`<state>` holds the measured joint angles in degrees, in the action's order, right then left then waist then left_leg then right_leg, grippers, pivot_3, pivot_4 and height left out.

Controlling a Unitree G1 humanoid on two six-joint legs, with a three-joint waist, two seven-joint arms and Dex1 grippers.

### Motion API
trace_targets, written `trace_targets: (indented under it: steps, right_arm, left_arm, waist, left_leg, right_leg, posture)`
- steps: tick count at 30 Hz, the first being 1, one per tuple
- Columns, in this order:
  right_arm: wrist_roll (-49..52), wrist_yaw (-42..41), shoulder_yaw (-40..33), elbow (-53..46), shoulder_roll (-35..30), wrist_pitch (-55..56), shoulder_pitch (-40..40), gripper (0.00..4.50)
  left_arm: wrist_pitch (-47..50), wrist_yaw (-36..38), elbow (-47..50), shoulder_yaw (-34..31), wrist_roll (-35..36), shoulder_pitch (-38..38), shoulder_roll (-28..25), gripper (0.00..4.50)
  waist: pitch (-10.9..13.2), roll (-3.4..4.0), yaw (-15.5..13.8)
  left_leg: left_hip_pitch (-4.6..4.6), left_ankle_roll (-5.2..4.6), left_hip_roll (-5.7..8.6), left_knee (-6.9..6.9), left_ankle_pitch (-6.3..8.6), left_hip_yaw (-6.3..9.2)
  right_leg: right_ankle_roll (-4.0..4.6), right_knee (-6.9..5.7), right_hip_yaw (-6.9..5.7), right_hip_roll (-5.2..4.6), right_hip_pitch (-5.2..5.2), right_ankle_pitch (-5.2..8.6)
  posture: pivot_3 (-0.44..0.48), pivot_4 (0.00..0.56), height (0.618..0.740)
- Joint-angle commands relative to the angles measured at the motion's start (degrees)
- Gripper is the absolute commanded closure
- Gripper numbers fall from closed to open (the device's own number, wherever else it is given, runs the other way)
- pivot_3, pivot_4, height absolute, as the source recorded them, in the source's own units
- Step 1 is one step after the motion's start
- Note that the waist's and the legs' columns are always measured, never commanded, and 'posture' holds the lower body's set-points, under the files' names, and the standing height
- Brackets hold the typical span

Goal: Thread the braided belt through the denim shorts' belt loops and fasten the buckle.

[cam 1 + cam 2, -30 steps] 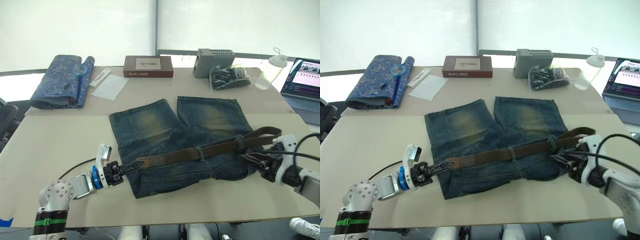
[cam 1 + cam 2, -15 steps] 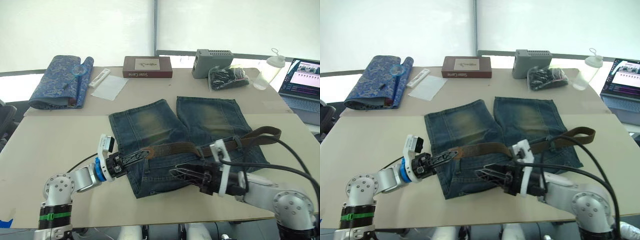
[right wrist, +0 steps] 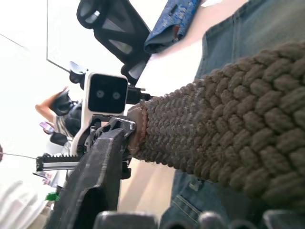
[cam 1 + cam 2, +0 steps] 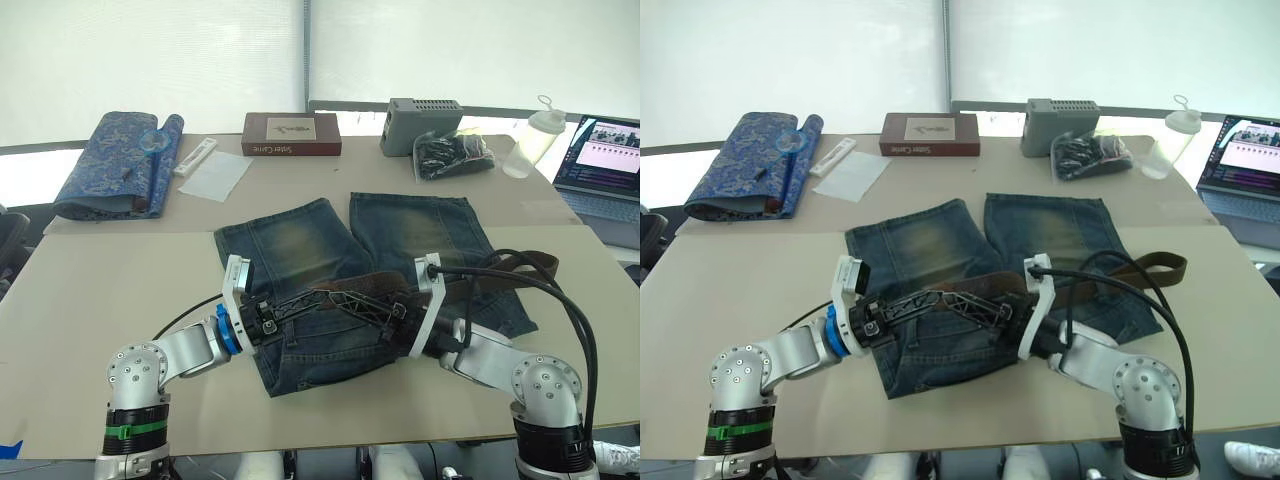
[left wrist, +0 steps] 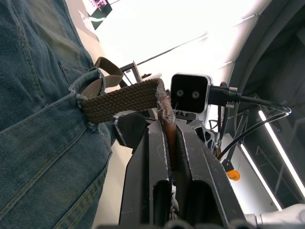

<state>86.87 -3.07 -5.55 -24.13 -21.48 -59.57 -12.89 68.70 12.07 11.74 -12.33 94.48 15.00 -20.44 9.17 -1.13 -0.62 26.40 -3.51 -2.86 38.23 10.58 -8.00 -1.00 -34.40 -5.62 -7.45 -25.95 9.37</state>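
Lying flat on the beige surface point(image 4: 120, 270): dark blue faded denim shorts point(image 4: 300, 250), dark-brown braided belt point(image 4: 370, 287) crossing the waistband. Left pincer point(image 4: 318, 297) clenching on the belt's brown leather end. Right pincer point(image 4: 345, 298) meeting it above the waistband; cannot tell its grip.

Daylight floods in through the white blinds point(image 4: 150, 60) well beyond both claws, glaring pale off the worktop point(image 4: 100, 270). Shadows lie soft. Both wrist views blow out white behind, the belt point(image 3: 228, 133) looming large.
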Motion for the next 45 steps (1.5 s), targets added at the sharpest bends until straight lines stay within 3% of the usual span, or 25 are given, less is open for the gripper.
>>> trace_targets:
  steps: [1,11,19,22,25,29,32,35,39,45]
  right_arm:
    - [2.2,0.0,-1.2,-0.8,-1.1,1.7,0.0,1.99]
    - [4.0,1.4,-1.8,1.1,-1.1,4.6,-1.0,1.99]
    - [5.6,3.2,-1.6,2.9,-1.2,6.4,-2.2,4.48]
    - [5.4,2.9,-1.4,2.8,-1.6,6.3,-2.5,4.48]
    - [3.8,2.4,-0.4,2.2,-2.3,5.7,-3.0,4.48]
    - [0.2,1.4,1.8,1.2,-3.1,5.2,-4.0,4.50]
    - [-6.5,0.2,5.5,0.1,-4.1,4.6,-4.8,4.50]
    - [-11.7,-0.5,8.7,-0.6,-4.1,4.4,-4.6,4.50]
    - [-17.1,-1.4,11.3,0.2,-3.1,4.7,-3.8,4.50]
    - [-24.8,-2.4,13.0,1.3,-2.4,4.6,-3.5,4.50]
  left_arm:
    - [-2.4,-4.5,3.1,0.8,7.4,0.6,-2.5,4.50]
    - [-7.8,-11.4,4.9,4.4,16.9,1.4,-8.8,4.50]
    - [-10.2,-11.8,6.1,6.4,18.5,0.5,-11.4,4.50]
    - [-10.5,-11.3,6.2,6.5,18.1,-0.1,-12.8,4.50]
    - [-11.2,-8.8,7.7,5.5,11.1,0.0,-14.2,4.50]
    - [-11.0,-2.2,11.1,3.7,1.5,-1.9,-18.7,2.91]
    - [-14.4,8.6,14.5,1.4,-11.8,-7.5,-25.0,1.47]
    - [-24.4,21.1,16.6,2.0,-29.1,-14.5,-30.7,0.02]
    - [-36.2,34.1,16.3,3.8,-43.1,-21.3,-33.2,0.02]
    - [-45.1,41.8,14.3,5.5,-54.1,-25.8,-32.2,0.02]
  waist:
    - [0.0,0.00,0.0]
    - [0.0,0.00,-0.1]
    - [0.0,0.01,-0.1]
    - [0.0,0.01,-0.1]
    - [0.0,0.02,-0.1]
    - [0.0,0.02,-0.1]
    - [0.0,0.06,0.3]
    - [0.0,0.10,0.2]
    - [0.1,0.15,-0.3]
    - [0.1,0.13,-0.3]
  left_leg:
    - [0.00,0.00,0.01,0.00,0.00,0.00]
    - [0.00,0.01,0.01,0.01,0.00,0.00]
    - [0.00,0.01,0.01,0.00,0.01,-0.02]
    - [0.00,0.01,0.01,0.00,0.01,-0.02]
    - [0.00,0.01,0.00,0.00,0.01,-0.02]
    - [0.01,0.02,0.01,0.00,0.01,-0.06]
    - [0.01,0.03,-0.04,-0.12,0.02,-0.18]
    - [0.01,0.12,-0.07,-0.36,0.00,-0.28]
    - [0.05,0.18,-0.09,-0.56,0.02,-0.40]
    - [0.76,0.19,-0.08,-0.55,0.01,-0.47]
  right_leg:
    - [0.00,0.00,0.00,0.00,0.00,0.00]
    - [0.00,0.01,0.02,0.00,0.01,0.01]
    - [0.01,0.01,0.02,0.00,0.00,0.01]
    - [0.01,0.01,0.03,0.00,-0.01,0.01]
    - [0.01,0.01,0.02,0.00,-0.03,0.01]
    - [0.01,0.06,0.03,0.00,-0.07,0.01]
    - [0.02,0.08,0.06,0.00,-0.19,0.01]
    - [0.07,0.17,0.05,0.00,-0.33,0.03]
    - [0.12,0.33,0.06,-0.08,-0.68,0.02]
    - [0.25,0.36,0.07,-0.14,-1.32,-0.08]
  posture:
    - [0.000,0.150,0.709]
    - [0.000,0.150,0.709]
    - [0.000,0.150,0.709]
    - [0.000,0.150,0.709]
    - [0.000,0.150,0.709]
    - [0.000,0.150,0.709]
    - [0.000,0.150,0.709]
    - [0.000,0.150,0.709]
    - [0.000,0.150,0.709]
    - [0.000,0.150,0.709]
